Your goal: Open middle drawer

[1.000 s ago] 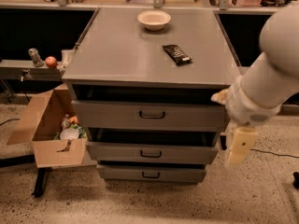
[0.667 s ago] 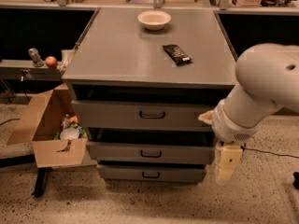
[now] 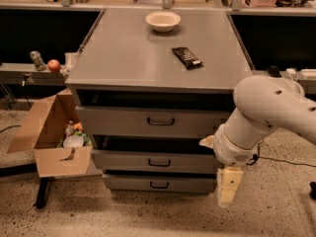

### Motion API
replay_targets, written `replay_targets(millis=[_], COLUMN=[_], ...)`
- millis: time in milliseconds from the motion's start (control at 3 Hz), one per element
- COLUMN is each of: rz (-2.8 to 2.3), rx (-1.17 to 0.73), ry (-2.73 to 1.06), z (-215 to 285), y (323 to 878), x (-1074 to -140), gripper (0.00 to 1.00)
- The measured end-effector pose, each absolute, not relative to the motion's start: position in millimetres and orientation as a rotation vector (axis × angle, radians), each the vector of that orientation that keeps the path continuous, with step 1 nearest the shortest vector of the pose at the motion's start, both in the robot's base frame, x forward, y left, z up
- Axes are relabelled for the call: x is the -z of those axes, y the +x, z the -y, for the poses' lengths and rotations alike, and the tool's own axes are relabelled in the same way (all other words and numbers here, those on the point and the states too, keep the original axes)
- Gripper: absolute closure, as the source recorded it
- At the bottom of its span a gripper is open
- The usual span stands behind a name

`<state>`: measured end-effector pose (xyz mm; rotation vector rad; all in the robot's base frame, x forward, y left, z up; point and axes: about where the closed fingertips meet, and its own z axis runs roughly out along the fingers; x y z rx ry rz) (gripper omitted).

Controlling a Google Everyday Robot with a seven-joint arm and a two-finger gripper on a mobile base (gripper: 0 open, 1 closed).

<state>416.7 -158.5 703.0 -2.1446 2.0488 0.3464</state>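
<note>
The middle drawer (image 3: pixel 123 160) sits between a taller drawer (image 3: pixel 113 121) above and a shorter one (image 3: pixel 128 183) below in the front of the grey bench (image 3: pixel 128 58). Its small dark loop handle (image 3: pixel 159 162) is at the centre of the panel. The hand (image 3: pixel 229 185) hangs off the bench's lower right corner and points down at the floor, well apart from that handle. It is released, not clenched. The likeliest fault is taking the wrong drawer. The three handles are alike and stacked in one column, so a small error in height puts the hand on the upper or lower loop. The hand must also turn from pointing down to facing the panel, and in that swing the thick white forearm (image 3: pixel 269 112) may knock the bench's right edge or the taller drawer's front. The loop is small, so a shallow hold may slip off once the pull begins. A pull that is not straight out may skew the drawer and bind it. A hard knock may also jolt the bowl (image 3: pixel 163 20) and the dark packet (image 3: pixel 186 57) lying on top.
</note>
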Motion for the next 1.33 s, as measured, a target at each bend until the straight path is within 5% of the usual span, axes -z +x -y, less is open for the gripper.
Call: replay_targets(millis=[1333], rz=[-2.033], rx=[-0.193], ry=[-2.118], z=[163.5], y=[474.8], x=[-504.5], gripper=[0.0])
